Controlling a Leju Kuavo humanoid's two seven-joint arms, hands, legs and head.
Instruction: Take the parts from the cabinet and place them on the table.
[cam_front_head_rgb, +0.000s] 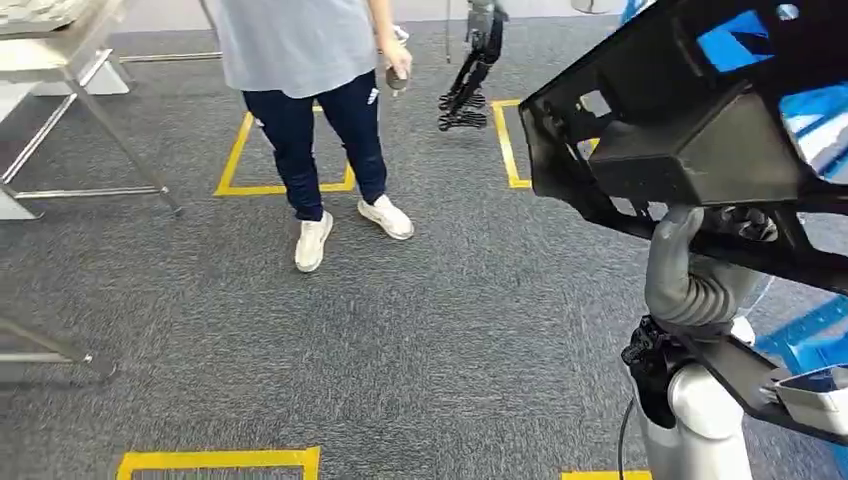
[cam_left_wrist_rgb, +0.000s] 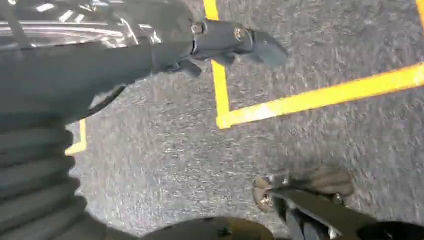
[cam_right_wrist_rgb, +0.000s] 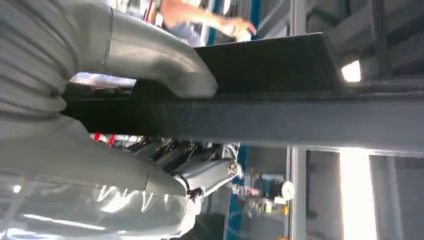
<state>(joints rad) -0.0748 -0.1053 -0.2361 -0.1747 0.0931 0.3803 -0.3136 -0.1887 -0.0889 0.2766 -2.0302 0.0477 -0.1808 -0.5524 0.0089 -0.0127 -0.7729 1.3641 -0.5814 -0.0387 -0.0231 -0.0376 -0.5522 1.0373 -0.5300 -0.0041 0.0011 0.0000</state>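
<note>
The right hand (cam_front_head_rgb: 690, 265) is clamped on a large black moulded plastic part (cam_front_head_rgb: 700, 140), thumb over one side and fingers under the other, as the right wrist view shows at the part's edge (cam_right_wrist_rgb: 280, 115). The part rides high on the right of the scene, tilted, held near one edge with most of its bulk out beyond the grip. The left hand (cam_left_wrist_rgb: 220, 42) hangs over the grey carpet (cam_left_wrist_rgb: 300, 145) with its fingers extended and nothing in them, though motion blur makes the exact pose hard to read.

Out on the floor, yellow tape squares (cam_front_head_rgb: 240, 165) mark the carpet, and a person (cam_front_head_rgb: 320, 110) stands in the far middle holding a small object. A steel table (cam_front_head_rgb: 70, 60) sits at the far left.

The risk is the lopsided grip: a wide, light panel held near its rim could twist or slip in the hand as the robot walks or turns. The part could also swing into the person if the path passes close.
</note>
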